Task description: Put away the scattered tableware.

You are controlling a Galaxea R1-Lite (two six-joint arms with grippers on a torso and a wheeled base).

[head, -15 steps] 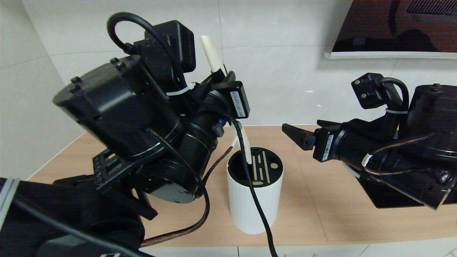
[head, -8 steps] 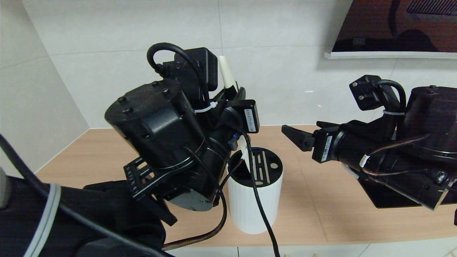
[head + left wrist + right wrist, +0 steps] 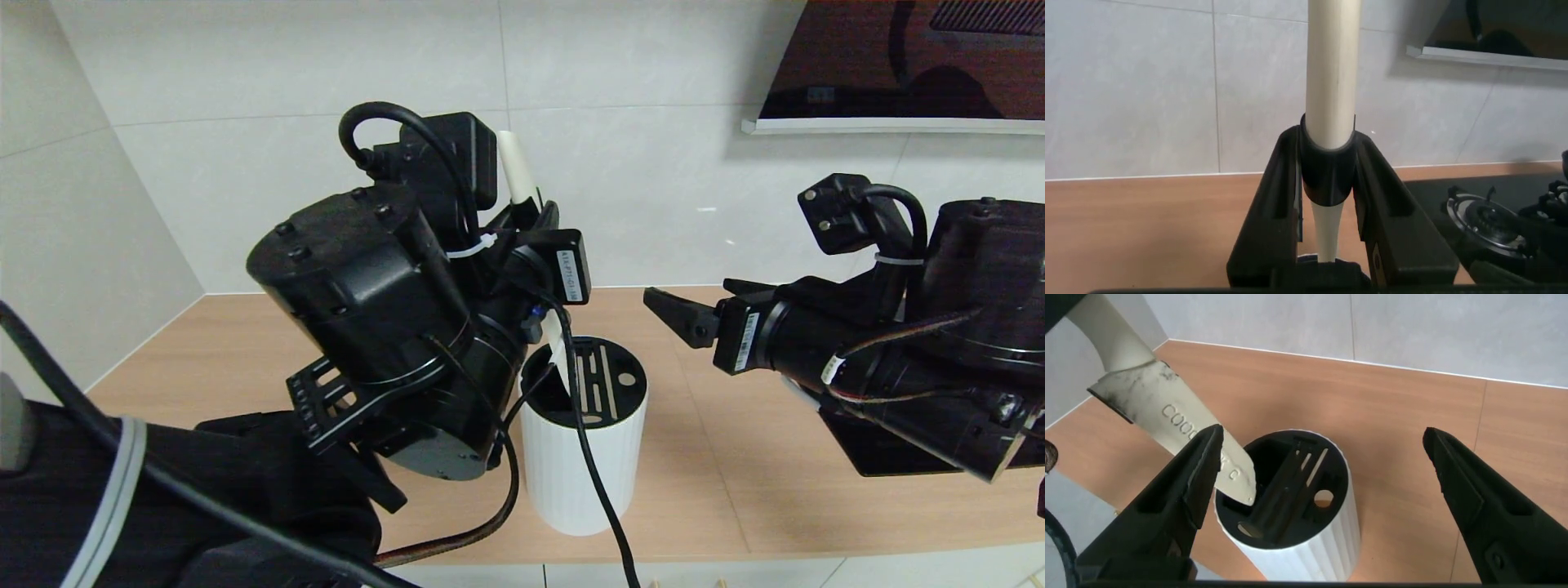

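While the left arm has swung across toward the holder over the last second and then all but stopped, the knife hangs blade-down with its tip at the mouth of the holder's wide opening. By my reading the approach is done and the stowing is down to a straight lowering and a release. The left gripper is clamped tight round the knife's handle. The right gripper waits to the holder's right with its jaws spread wide and nothing in them. The knife is cream, its handle smooth and round with a black band, its blade flat, matt and smudged dark near the spine. The holder is a white cylinder with fine vertical ribbing, standing upright on the pale wood-grain counter. Its top is a black insert cut with narrow slots and one round hole beside the large opening. Whether the tip already touches that insert is, from these angles, hard to tell. A glossy black hob lies farther right.
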